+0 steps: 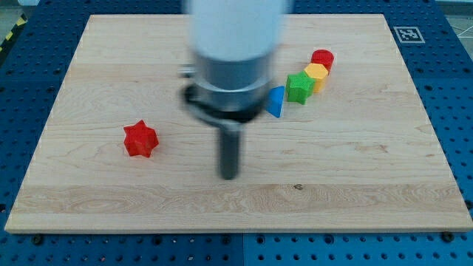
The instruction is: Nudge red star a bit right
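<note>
step: approach, no contact yet | my tip (230, 176): bare dark rod end on the wooden board (111, 199), holding nothing, touching no block | red plastic star block (140, 140): well apart to my tip's view-left, slightly toward view's top | next: circle to the star's far left side, then push gently rightward

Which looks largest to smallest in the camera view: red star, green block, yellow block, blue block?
1. Red star, largest, though it lies nearer the view's bottom.
2. Green block.
3. Yellow block looks about like the green.
Blue block is partly hidden by the arm: unsure.
</note>
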